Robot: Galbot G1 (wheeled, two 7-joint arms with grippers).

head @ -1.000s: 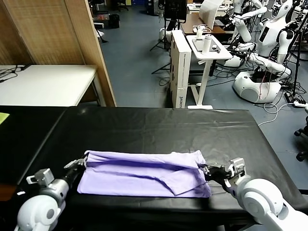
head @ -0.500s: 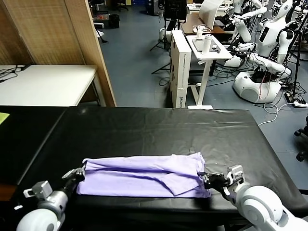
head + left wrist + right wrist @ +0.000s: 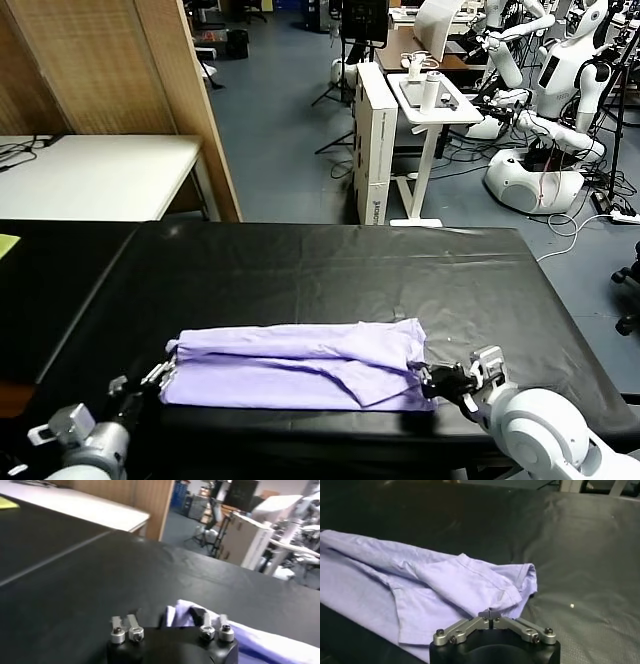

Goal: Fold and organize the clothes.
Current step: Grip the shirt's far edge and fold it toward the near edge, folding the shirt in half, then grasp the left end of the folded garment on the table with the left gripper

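Right gripper [image 3: 491, 614], fingers starting to open, sat near one folded lavender T-shirt [image 3: 300, 364]; left gripper [image 3: 167, 625] appeared open only in its wrist view.

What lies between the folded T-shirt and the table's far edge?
Only bare black table cover; the head view shows nothing resting beyond the lavender T-shirt.

Even overhead light, blurry left-wrist foreground

The T-shirt [image 3: 300, 365] is plain light lavender, wrinkled, with no print showing. The surface [image 3: 330, 270] under it is black. Both tools are black with silver fittings.
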